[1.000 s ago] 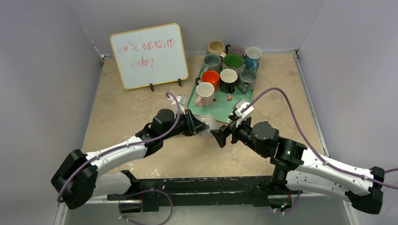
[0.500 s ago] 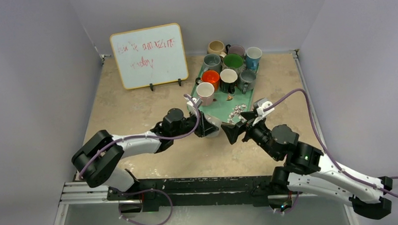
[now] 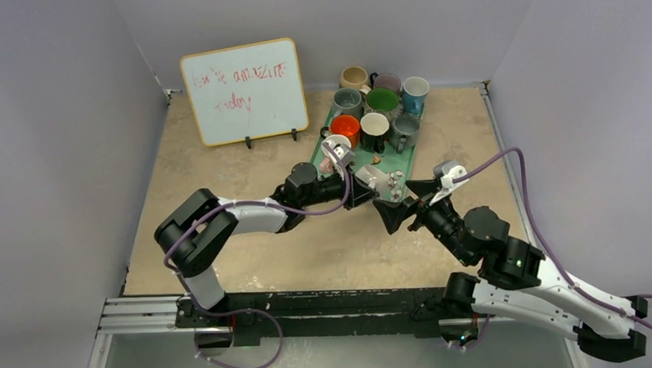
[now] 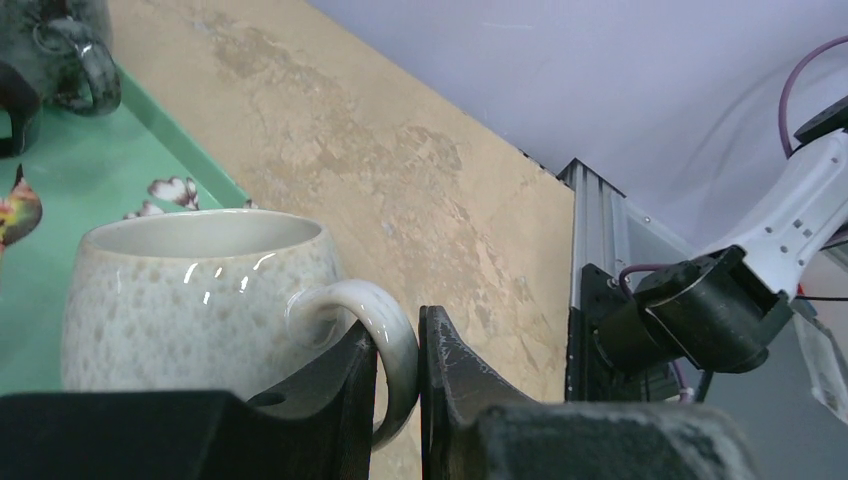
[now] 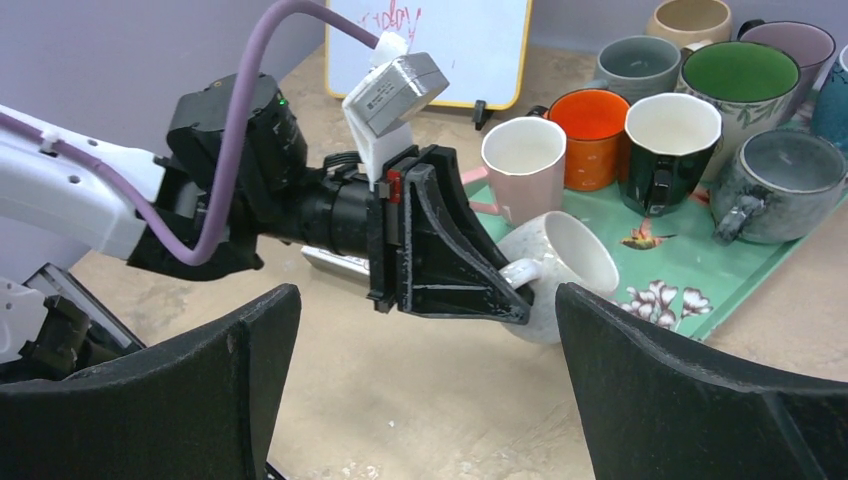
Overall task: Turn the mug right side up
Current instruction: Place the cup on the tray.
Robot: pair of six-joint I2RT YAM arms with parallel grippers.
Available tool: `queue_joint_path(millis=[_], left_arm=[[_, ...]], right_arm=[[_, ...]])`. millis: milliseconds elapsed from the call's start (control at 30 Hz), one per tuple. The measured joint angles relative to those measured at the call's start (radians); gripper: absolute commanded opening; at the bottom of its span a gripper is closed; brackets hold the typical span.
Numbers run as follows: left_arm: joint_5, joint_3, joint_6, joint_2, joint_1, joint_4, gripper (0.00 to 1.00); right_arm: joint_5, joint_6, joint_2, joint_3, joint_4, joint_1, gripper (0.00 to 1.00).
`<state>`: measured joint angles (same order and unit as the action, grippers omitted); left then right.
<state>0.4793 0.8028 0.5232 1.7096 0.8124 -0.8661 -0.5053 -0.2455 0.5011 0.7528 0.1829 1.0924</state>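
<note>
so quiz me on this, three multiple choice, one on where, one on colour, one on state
1. Where is the speckled white mug? A) at the table's left edge B) at the near end of the green tray C) by the arm bases
2. The writing on the whiteboard is: A) blue B) black C) red
3. The left gripper is: A) shut on the mug's handle B) open above the mug C) shut on nothing

Answers:
1 B, the right wrist view shows it at the tray's near corner.
2 C, the marker strokes are red in the top view.
3 A, both fingers pinch the handle in the left wrist view.
</note>
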Motion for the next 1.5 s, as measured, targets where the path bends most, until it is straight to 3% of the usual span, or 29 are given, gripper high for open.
queue_joint_path(millis=[567, 1067, 1500], left_arm=[[0.078, 0.132, -0.031, 0.269, 0.0, -0.159, 0.0], [0.021, 0.096, -0.089, 0.267, -0.002, -0.146, 0.24], [0.003, 0.068, -0.109, 0.258, -0.007, -0.133, 0.3]], right_arm=[[-0.005, 0.0, -0.028, 0.0, 0.035, 0.0, 0.99], [0.0, -0.017, -0.034, -0.014, 0.051, 0.0, 0.99], [0.003, -0.019, -0.016, -0.019, 0.042, 0.0, 0.99]])
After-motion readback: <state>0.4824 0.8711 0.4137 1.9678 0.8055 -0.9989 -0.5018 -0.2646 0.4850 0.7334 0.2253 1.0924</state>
